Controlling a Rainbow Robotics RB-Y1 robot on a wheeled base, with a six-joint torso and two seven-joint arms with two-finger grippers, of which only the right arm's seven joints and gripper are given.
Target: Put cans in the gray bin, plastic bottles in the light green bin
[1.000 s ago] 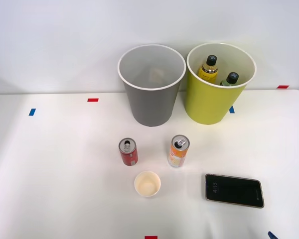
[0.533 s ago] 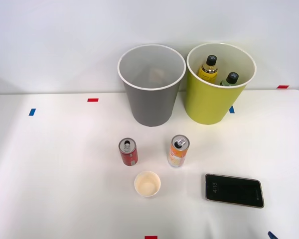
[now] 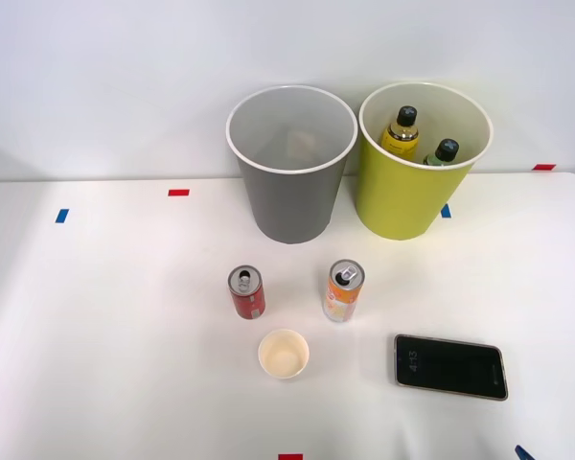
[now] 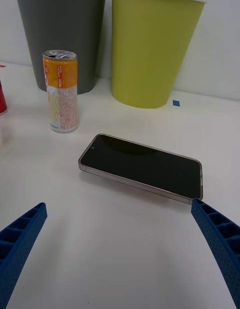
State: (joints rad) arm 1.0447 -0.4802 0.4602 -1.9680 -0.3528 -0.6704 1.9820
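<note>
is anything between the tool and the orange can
Yes, partly: the phone lies flat on the table between the open right tool and the orange-and-white can, a little to one side. It is low, so the tool could likely pass over it.

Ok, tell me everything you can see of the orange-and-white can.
The orange-and-white can is a slim metal drink can, orange band above, white printed body below, with a silver top whose tab opening looks open. It stands upright on the white table, right of the red can, left of the phone, before both bins. Nothing touches it.
</note>
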